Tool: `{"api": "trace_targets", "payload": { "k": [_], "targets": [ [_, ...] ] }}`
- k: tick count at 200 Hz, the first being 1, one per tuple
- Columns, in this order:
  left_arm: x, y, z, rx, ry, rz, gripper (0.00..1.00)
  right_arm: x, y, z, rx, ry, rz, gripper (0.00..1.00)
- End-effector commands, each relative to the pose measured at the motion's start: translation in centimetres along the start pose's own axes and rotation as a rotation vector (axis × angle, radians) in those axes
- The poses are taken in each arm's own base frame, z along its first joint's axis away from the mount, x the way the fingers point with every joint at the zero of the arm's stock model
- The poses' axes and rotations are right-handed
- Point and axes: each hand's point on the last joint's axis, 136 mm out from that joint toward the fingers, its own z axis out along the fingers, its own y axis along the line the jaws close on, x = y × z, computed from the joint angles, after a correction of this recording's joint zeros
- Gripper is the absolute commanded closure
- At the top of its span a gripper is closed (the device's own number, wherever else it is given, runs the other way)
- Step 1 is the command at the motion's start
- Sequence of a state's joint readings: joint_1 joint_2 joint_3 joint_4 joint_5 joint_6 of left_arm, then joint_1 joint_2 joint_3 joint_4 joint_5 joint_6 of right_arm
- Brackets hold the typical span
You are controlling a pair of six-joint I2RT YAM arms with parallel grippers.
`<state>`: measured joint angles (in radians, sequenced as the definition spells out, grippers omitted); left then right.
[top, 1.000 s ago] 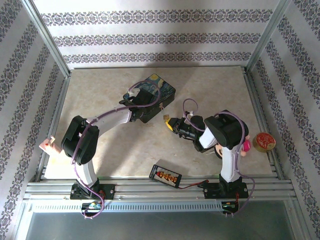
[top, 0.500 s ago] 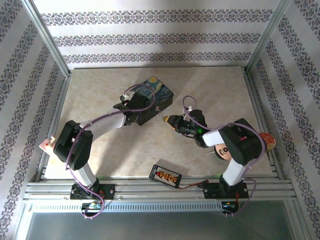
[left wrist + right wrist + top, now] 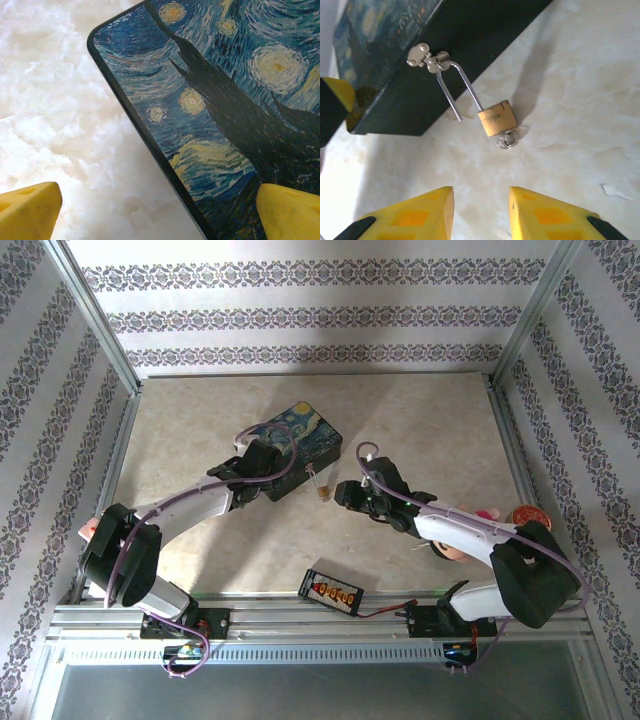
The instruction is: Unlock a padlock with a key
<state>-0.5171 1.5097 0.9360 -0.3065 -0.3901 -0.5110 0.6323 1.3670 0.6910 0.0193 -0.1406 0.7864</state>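
Brass shows best from the right wrist: the padlock (image 3: 497,120) lies on the pale marbled table (image 3: 580,75), its thin shackle (image 3: 470,90) hooked through the silver hasp (image 3: 426,56) on the dark side wall of the starry-night painted box (image 3: 485,35). One shackle leg enters the body and the other ends free beside it, by the foot of the box. The key (image 3: 506,141) is a small pale metal bit with a ring, touching the underside of the body; whether its blade sits in the keyhole is too small to tell. The right claw (image 3: 481,212) hovers near the padlock, its yellow fingers (image 3: 415,217) parted over bare table, gripping nothing. From above, the padlock shrinks to a speck about mid-table, just beside the box's side facing the near right corner, and the key cannot be made out. That view adds a black strip with orange plugs (image 3: 330,590) by the near edge and a round gold-red tin (image 3: 530,520) by the right edge, partly hidden by the right arm (image 3: 470,530). The left wrist view has the left claw (image 3: 160,212) spread wide, one fingertip over the table, the other over the painted lid, holding nothing. A yellow-and-black shape cut off at the right wrist view's left border is too cropped to name.
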Motion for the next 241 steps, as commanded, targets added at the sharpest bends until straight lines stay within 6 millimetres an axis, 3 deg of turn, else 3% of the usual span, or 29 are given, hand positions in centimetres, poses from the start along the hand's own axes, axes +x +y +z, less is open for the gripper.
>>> {"api": "trace_targets", "payload": {
  "k": [1,37,46,95,110,187,241],
  "targets": [
    [0.8,1.6,0.1,-0.016,0.028,0.025,0.01,0.1,-0.8,-0.9,0.117,0.014,-0.106,0.66],
    [1.0,2.4,0.9,0.013,0.050,-0.032,0.01,0.1,-0.7,0.5,0.153,0.065,-0.171,0.66],
    [0.9,2.5,1.2,0.024,0.057,-0.051,0.01,-0.1,-0.6,1.0,0.163,0.079,-0.192,0.53],
    [0.6,2.1,1.5,0.063,0.070,-0.104,0.01,-0.6,0.0,4.1,0.179,0.138,-0.300,0.51],
    [0.7,2.1,1.5,0.065,0.077,-0.111,0.01,-0.6,0.1,5.0,0.182,0.150,-0.326,0.43],
    [0.5,1.8,1.4,0.102,0.092,-0.163,0.01,0.1,1.0,8.8,0.164,0.199,-0.414,0.42],
    [0.3,1.9,1.4,0.106,0.088,-0.177,0.01,0.5,0.3,10.5,0.171,0.216,-0.410,0.42]
  ]
}}
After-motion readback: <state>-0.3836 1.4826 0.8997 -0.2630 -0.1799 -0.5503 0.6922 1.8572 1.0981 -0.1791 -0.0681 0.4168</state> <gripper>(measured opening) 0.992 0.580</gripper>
